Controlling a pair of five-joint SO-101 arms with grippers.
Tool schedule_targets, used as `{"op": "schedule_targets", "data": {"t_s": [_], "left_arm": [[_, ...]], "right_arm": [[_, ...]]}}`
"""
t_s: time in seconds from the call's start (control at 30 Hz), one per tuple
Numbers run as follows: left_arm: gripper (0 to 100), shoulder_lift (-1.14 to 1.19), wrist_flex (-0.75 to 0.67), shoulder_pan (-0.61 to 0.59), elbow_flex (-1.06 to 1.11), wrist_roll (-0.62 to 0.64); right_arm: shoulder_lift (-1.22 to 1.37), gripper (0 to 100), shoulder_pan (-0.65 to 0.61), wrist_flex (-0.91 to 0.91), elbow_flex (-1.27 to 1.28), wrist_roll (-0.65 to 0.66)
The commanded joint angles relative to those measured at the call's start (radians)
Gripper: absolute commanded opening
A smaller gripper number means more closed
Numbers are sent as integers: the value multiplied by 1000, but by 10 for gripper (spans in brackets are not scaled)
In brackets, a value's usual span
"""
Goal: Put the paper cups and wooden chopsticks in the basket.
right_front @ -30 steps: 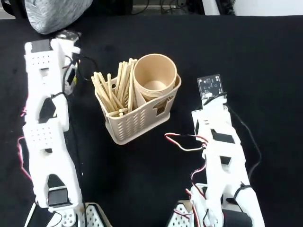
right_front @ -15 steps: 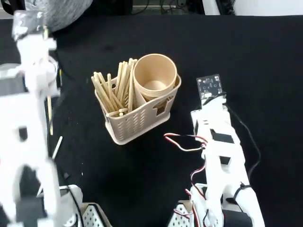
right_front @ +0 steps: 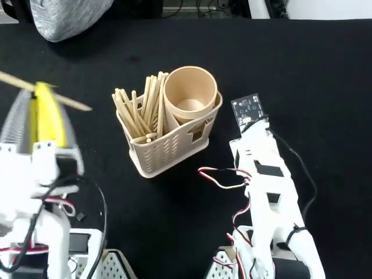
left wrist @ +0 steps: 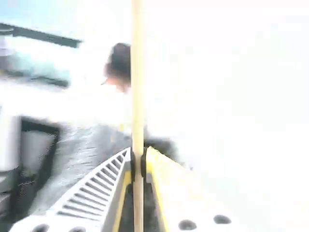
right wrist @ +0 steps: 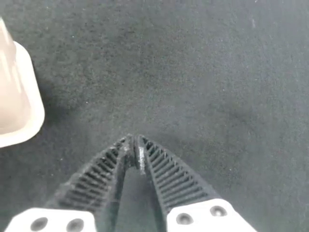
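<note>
Pale wooden chopstick (right_front: 70,102): one end cut off at the high view's edge.
Cream slotted plastic basket (right wrist: 21,111): mostly cut off in the right wrist view.

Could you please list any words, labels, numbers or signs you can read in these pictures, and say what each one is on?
None can be read.
The basket, cups and chopsticks bear no print.
The chopstick in the left end effector is plain too.
Any marks on the circuit board on the right arm are too small to read.
</note>
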Motion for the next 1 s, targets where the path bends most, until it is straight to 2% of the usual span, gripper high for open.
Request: {"op": "schedule_targets", "data": {"t_s": [0.0, 0.23, 0.3, 0.37, 0.5, 0.63, 0.77, 0.87, 0.97], "left_arm": [[29, 28, -109, 278, 47, 12], [29, 255, -242, 297, 173, 20], [30, 310, -236, 303, 189, 20], [62, 353, -173, 303, 180, 14], [255, 371, 123, 283, 48, 20], [257, 379, 393, 206, -214, 18], [257, 425, 695, 22, -518, -5], [257, 546, 939, -139, -684, -160], [253, 701, 1092, -298, -713, -377]], "right_arm": [[-4, 13, -9, -20, -4, 6], [-4, 13, -8, -20, -4, 6], [-4, 13, -8, -20, -4, 6], [-4, 13, -8, -20, -4, 6], [-4, 13, -8, -20, -4, 6], [-4, 13, -8, -20, -4, 6], [-4, 13, -6, -20, -4, 6], [-4, 13, -6, -20, -4, 6], [-4, 13, -6, -20, -4, 6]]}}
